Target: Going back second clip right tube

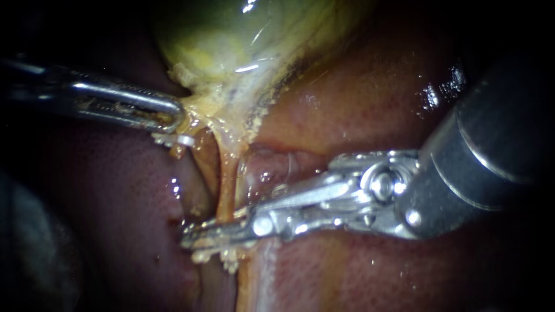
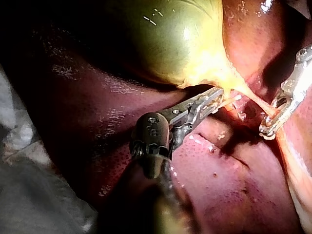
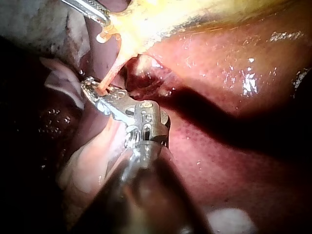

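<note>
A: The right instrument's hand (image 1: 199,237) lies across the right tube (image 1: 227,188), low down, where the strand meets the liver (image 1: 358,98). Is it pinching?

B: That cannot be told. The tube runs down into the hand and is lost there in all three views. Whether the hand is pressed on it or only lies round it does not show. Pale, knobbly clip ends show at that spot, just below the metal.

A: And the other one?

B: The left instrument's hand (image 1: 173,118) is pressed together on the yellowish fringe at the narrow end of the gallbladder (image 1: 231,34) and holds it out to the side.

A: Why hold it there?

B: Most likely to draw the tube taut and lift it clear of the liver, so that it stands as a straight, bare strand with room on both sides. A slack tube would fold against the tissue and leave nothing clean to close around or slide off.

A: And for backing away?

B: Judging by the task, the right instrument's hand has to come off along its own shaft without dragging the strand. The tube is thin and stretched, so a sideways tug could tear it or shift a clip.
</note>
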